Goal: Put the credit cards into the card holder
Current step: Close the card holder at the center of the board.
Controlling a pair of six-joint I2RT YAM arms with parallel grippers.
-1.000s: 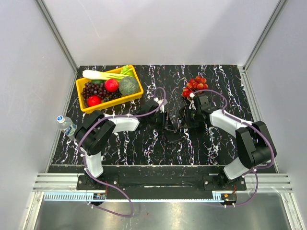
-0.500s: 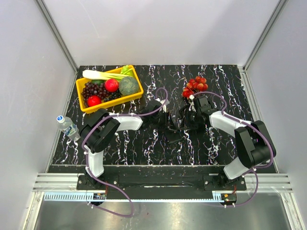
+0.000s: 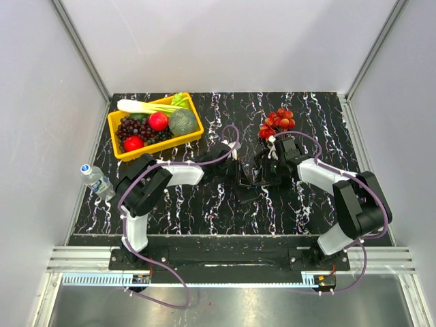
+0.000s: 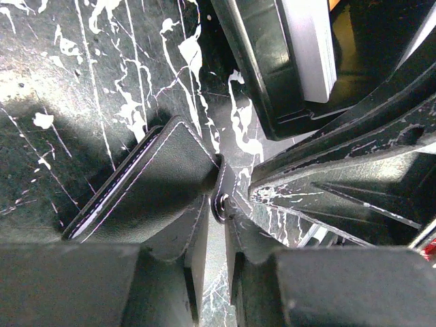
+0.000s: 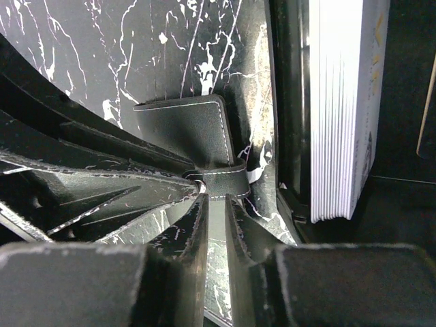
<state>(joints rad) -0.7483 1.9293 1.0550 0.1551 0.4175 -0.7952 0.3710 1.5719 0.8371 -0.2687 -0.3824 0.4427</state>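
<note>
Left arm (image 3: pixel 180 174) edging rightward since earlier; we are closing left claw (image 4: pixel 216 204) narrow on wallet (image 4: pixel 150 184) flap. Right claw (image 5: pixel 216 201) is pinching wallet strap. Wallet is lying on table (image 4: pixel 82 68) beside tray (image 4: pixel 259 61) holding cards (image 5: pixel 340 102).

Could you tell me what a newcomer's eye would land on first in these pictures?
First comes the yellow crate of fruit and vegetables at the table's far left, then the red grapes lying loose at the far middle. At the centre the left gripper and right gripper meet, both pinching the black card holder, with a stack of cards on edge just beside it.
</note>
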